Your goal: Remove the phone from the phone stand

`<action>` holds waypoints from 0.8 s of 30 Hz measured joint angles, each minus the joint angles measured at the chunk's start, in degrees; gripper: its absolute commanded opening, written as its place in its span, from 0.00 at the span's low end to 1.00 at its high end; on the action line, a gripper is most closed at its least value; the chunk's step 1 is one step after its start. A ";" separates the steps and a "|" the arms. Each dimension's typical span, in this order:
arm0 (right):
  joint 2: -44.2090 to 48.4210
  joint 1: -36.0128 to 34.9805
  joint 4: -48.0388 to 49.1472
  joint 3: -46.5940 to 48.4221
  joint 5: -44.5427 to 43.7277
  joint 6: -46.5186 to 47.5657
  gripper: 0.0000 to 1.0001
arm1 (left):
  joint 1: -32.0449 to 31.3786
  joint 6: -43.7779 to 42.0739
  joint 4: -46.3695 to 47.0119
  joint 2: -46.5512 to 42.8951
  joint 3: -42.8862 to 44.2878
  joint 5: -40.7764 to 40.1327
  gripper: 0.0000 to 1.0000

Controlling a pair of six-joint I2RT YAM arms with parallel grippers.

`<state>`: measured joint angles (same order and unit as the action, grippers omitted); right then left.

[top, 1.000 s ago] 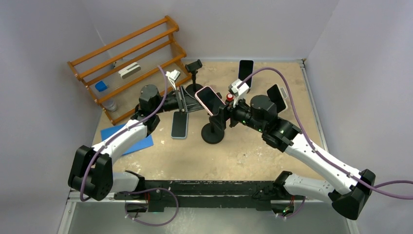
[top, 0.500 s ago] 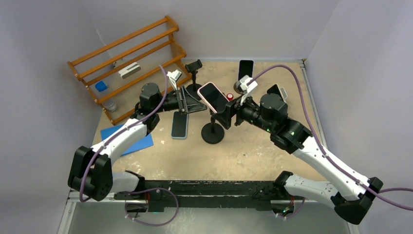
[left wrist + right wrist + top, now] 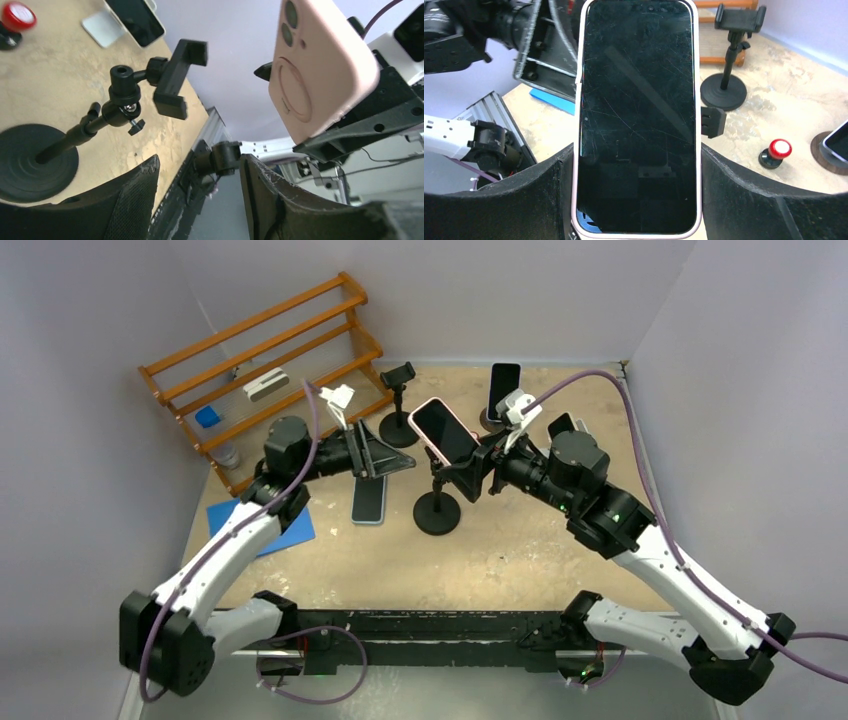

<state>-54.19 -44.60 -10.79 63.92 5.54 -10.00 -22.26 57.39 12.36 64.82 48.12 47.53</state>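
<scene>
The sandy tabletop [image 3: 520, 550] carries a wooden rack [image 3: 270, 360] at the far left. Near its middle stands a black phone stand [image 3: 437, 512], whose clamp shows empty in the left wrist view. The right end effector [image 3: 468, 465] is clenched on the phone [image 3: 445, 430], with one finger on each long edge of its lower half. It holds the phone tilted in the air above the stand and clear of the clamp. The removal therefore looks done, with only the setting down left. The left end effector [image 3: 199, 167] hangs just left of the stand, released, its fingers spread with nothing between them. The phone is a stiff, flat slab and probably light enough for one arm. Its pink case [image 3: 320, 65] looks rubbery and should give the fingers good purchase on the edges. The dark glass face [image 3: 639, 115] is already finely scratched and is the fragile side, so it should meet nothing hard. Because most of its length sticks out beyond the fingers, it could pivot in a loose hold. A second phone [image 3: 368, 498] lies flat on the tabletop left of the stand.
</scene>
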 measured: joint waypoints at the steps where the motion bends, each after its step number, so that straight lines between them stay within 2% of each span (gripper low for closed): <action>1: 0.22 0.00 0.09 0.15 0.00 0.28 0.00 | 0.00 -0.81 -1.22 -1.81 0.00 -1.49 0.61; 7: 0.31 0.00 1.90 2.47 -0.09 2.40 0.00 | 0.00 -6.80 -5.90 -14.27 1.01 -12.92 0.62; 12: -1.49 -0.26 5.22 4.66 -1.70 3.63 0.00 | 0.00 -10.12 -4.20 -17.49 2.03 -17.81 0.64; 14: -2.08 -1.16 6.95 4.66 -3.61 3.76 0.00 | 0.00 -10.73 -3.41 -17.55 2.03 -18.60 0.70; 16: -2.80 -3.34 8.70 4.63 -6.95 4.09 0.00 | 0.00 -11.21 -2.69 -17.73 2.03 -19.23 0.77; 19: -4.22 -9.55 12.15 4.61 -13.84 5.35 0.00 | 0.00 -11.61 -2.54 -18.60 2.14 -19.26 0.81; 24: -7.17 -17.07 17.66 4.07 -22.88 6.40 0.00 | 0.00 -11.54 -3.32 -18.95 5.40 -18.08 0.82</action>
<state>-61.36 -61.67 6.87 67.99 -17.34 -3.60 -22.26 45.84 9.04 45.87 53.52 29.45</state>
